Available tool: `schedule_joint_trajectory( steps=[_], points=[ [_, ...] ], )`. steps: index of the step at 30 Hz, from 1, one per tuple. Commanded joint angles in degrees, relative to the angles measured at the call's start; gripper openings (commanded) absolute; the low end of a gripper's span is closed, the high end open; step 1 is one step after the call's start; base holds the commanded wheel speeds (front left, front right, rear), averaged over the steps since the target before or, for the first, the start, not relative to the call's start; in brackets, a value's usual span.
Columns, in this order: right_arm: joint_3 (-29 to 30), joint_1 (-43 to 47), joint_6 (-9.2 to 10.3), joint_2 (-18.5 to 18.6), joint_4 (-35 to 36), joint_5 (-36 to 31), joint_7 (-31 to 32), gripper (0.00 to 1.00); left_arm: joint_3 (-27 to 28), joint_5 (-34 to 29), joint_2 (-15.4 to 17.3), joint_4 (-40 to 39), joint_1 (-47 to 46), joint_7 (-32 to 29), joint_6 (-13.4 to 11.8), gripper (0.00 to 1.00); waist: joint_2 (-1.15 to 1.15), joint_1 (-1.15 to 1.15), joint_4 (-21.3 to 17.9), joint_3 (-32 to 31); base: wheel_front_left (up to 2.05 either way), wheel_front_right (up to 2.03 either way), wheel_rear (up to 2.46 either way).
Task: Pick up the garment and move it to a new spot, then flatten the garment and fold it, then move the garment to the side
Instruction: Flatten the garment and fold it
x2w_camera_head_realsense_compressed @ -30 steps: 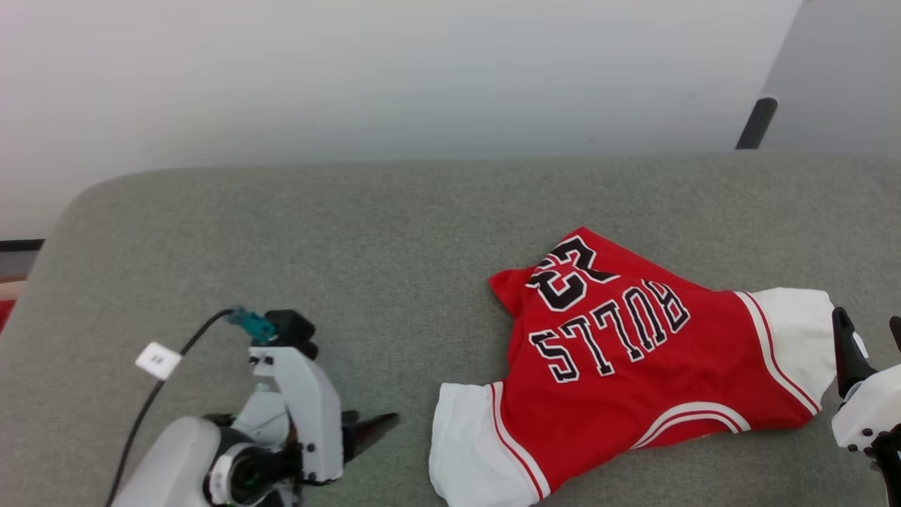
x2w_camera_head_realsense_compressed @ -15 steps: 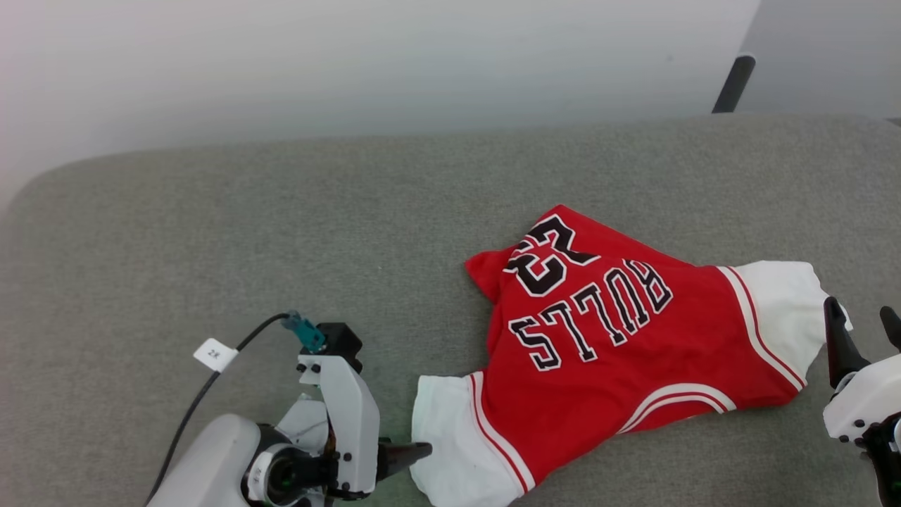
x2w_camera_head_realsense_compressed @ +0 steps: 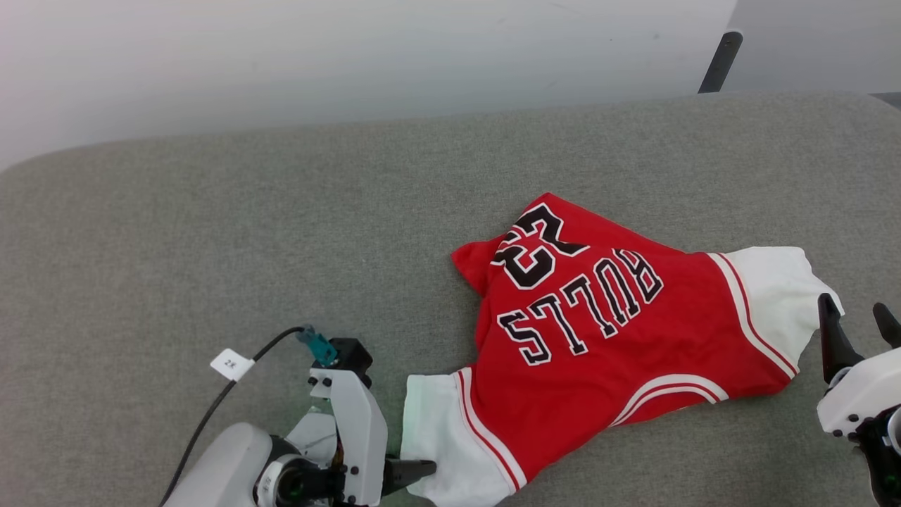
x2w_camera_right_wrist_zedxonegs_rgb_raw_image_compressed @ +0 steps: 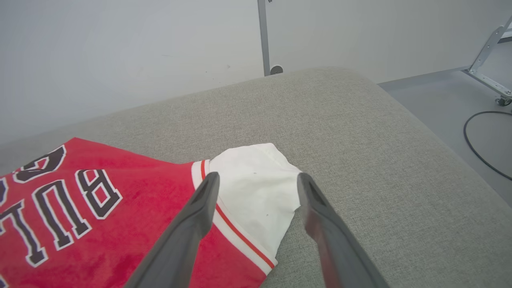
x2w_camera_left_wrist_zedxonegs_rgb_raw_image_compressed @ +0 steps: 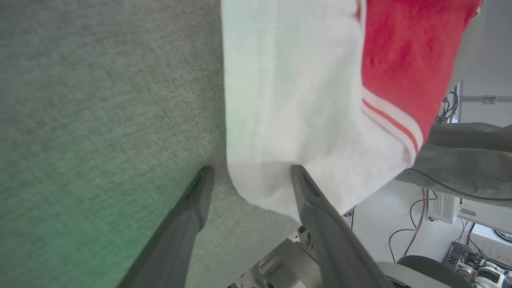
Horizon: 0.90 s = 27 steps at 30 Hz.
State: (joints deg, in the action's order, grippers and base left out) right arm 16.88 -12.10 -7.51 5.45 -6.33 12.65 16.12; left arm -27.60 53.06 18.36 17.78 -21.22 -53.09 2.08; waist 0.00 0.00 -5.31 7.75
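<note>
- Grey fabric-covered bench (x2w_camera_head_realsense_compressed: pixel 211 246) against a pale wall (x2w_camera_head_realsense_compressed: pixel 352 56) carries the red jersey shirt with white sleeves and black "BULLS 23" lettering (x2w_camera_head_realsense_compressed: pixel 605 338). It is spread lettering-up between my two sets of fingers.
- Since a second ago my left gripper (x2w_camera_left_wrist_zedxonegs_rgb_raw_image_compressed: pixel 251 172) has closed in on the near white sleeve (x2w_camera_left_wrist_zedxonegs_rgb_raw_image_compressed: pixel 288 100). It was apart from it then; now its fingers are wide with the sleeve's hem corner between them.
- My right gripper (x2w_camera_right_wrist_zedxonegs_rgb_raw_image_compressed: pixel 257 178) has its fingers wide too, with the other white sleeve (x2w_camera_right_wrist_zedxonegs_rgb_raw_image_compressed: pixel 248 200) just ahead between them. Nothing is gripped.
- I read that as both pinches lined up and the lift not yet begun.
- For room, bare bench stretches beyond the left fingers. The near sleeve sits at the bench's front edge, so I'd carry away from that edge.
</note>
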Motion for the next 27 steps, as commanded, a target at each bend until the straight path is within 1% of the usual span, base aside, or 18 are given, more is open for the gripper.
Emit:
schedule_joint_trajectory(
  steps=[1, 6, 7, 8, 9, 10, 13, 16, 20, 27],
  points=[
    [-0.06, -0.35, 0.04, -0.07, -0.17, 0.35, -0.42, 1.00, -0.49, -0.26, 0.07, 1.73, 0.57, 0.19, 0.35, 1.00, 0.00, 0.00, -0.01, 0.12, 0.00, 0.00, 0.00],
    [-0.18, -0.71, 0.04, 0.05, -0.52, 0.48, -0.37, 1.00, -0.45, 0.21, -0.71, 5.10, 0.75, 0.66, 0.14, 1.00, 0.00, 0.00, 0.19, 0.17, 0.00, 0.00, 0.00],
    [-0.20, -0.75, 0.04, 0.12, -0.57, 0.50, -0.36, 1.00, -0.46, 0.44, -0.90, 5.63, 0.57, 0.56, 0.42, 0.84, 0.00, 0.00, 0.26, 0.16, 0.00, 0.00, 0.00],
    [-0.19, -0.81, 0.04, 0.18, -0.62, 0.54, -0.36, 1.00, -0.24, 0.72, -1.05, 6.03, 0.35, 1.06, 0.75, 0.44, 0.00, 0.00, 0.33, 0.15, 0.00, 0.00, 0.00],
    [-0.23, -0.86, 0.04, 0.22, -0.65, 0.55, -0.36, 1.00, 0.05, 0.97, -1.24, 6.45, 0.06, 1.51, 0.92, 0.21, 0.00, 0.00, 0.40, 0.14, 0.00, 0.00, 0.00],
    [-0.26, -0.93, 0.04, 0.22, -0.71, 0.60, -0.36, 1.00, 0.06, 1.06, -1.32, 6.90, -0.32, 1.58, 1.22, 0.00, 0.00, 0.00, 0.46, 0.11, 0.00, 0.00, 0.00],
    [-0.30, -0.94, 0.04, 0.30, -0.81, 0.63, -0.34, 1.00, 0.30, 1.43, -1.36, 7.66, -1.23, 2.17, 2.13, 0.00, 0.00, 0.00, 0.68, -0.02, 0.00, 0.00, 0.00],
    [-0.26, -0.73, 0.04, 0.32, -0.89, 0.62, -0.33, 1.00, 0.60, 1.63, -0.66, 8.52, -2.21, 2.38, 2.74, 0.00, 0.00, 0.00, 0.98, -0.22, 0.00, 0.00, 0.00],
    [-0.09, -0.22, 0.04, 0.38, -0.90, 0.55, -0.23, 1.00, 1.79, 2.22, 0.26, 8.91, -3.46, 2.84, 2.80, 0.00, 0.00, 0.00, 1.42, -0.63, 0.00, 0.00, 0.00],
    [-0.01, 0.38, 0.04, 0.06, -0.92, 0.40, -0.04, 1.00, 2.69, 3.96, -0.04, 8.08, -3.70, 2.30, 3.06, 0.00, 0.00, 0.00, 2.15, -1.25, 0.00, 0.00, 0.00]
  ],
)
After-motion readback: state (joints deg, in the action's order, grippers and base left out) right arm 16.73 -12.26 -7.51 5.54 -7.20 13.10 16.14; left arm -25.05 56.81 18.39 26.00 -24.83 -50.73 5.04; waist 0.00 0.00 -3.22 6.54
